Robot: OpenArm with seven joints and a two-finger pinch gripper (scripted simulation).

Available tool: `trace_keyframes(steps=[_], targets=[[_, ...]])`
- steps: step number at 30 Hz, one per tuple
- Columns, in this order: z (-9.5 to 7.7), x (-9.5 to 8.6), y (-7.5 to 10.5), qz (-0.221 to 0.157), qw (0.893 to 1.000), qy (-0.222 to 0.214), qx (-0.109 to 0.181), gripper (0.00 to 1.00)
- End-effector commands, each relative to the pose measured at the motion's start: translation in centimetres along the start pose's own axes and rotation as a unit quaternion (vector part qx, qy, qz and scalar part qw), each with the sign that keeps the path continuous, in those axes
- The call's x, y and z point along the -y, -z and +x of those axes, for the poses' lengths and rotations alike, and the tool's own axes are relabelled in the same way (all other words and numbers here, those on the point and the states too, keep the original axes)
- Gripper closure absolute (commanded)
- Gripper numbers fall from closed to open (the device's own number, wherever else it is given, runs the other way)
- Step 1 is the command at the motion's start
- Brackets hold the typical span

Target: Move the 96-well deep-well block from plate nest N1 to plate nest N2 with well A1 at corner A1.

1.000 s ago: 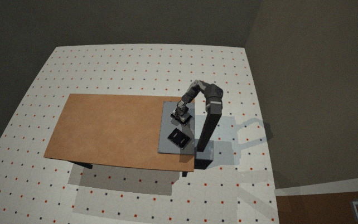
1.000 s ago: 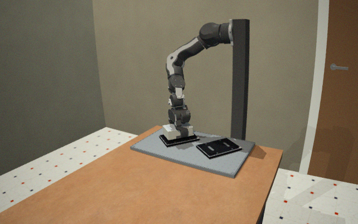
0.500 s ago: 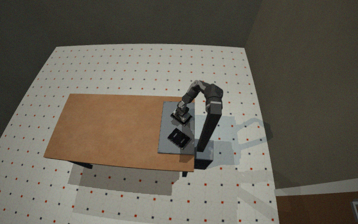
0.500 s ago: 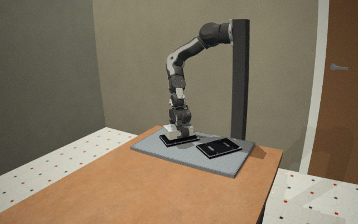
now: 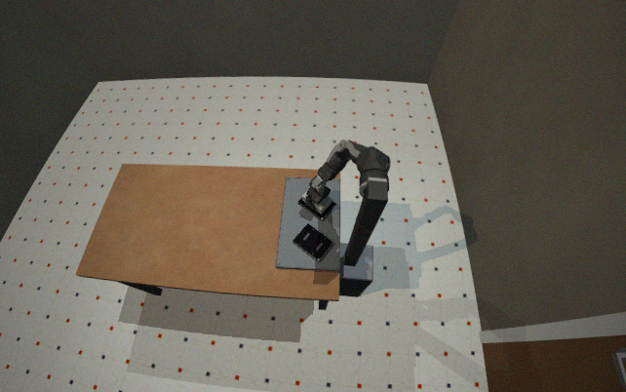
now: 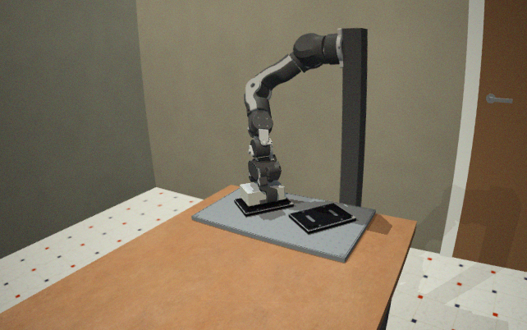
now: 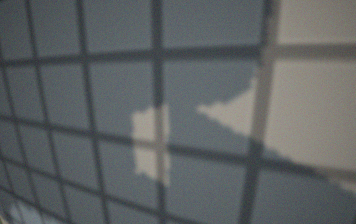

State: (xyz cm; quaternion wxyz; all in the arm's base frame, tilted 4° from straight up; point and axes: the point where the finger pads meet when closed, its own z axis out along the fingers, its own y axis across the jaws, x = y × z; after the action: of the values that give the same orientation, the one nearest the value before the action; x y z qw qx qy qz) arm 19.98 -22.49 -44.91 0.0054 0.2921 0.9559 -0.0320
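Note:
The white deep-well block [image 6: 258,194] rests on the black plate nest N2 [image 6: 263,207], the left nest in the exterior view and the far one in the top view [image 5: 317,205]. My gripper [image 6: 268,190] reaches straight down and is shut on the block, its fingers on the block's sides. The plate nest N1 [image 6: 323,217] is empty; it also shows in the top view [image 5: 313,242]. The wrist view shows only a blurred close-up of the block's grid of wells [image 7: 150,125]. The cut-off corner and the A1 mark are too small to make out.
Both nests sit on a grey baseplate [image 6: 283,230] at the end of a brown table [image 6: 197,279]. The arm's dark post [image 6: 352,115] stands right behind the baseplate, near N1.

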Motion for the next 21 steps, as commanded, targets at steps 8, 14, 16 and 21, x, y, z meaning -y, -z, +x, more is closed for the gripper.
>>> trace_keyframes(steps=[8,14,16,21], targets=[[-0.19,-0.02,0.17,0.001,1.000,-0.001,0.001,1.00],[0.01,0.03,0.07,0.000,1.000,-0.001,0.000,1.00],[0.14,0.06,0.00,0.000,1.000,0.000,-0.001,1.00],[0.14,0.06,0.00,0.000,1.000,0.000,-0.001,1.00]])
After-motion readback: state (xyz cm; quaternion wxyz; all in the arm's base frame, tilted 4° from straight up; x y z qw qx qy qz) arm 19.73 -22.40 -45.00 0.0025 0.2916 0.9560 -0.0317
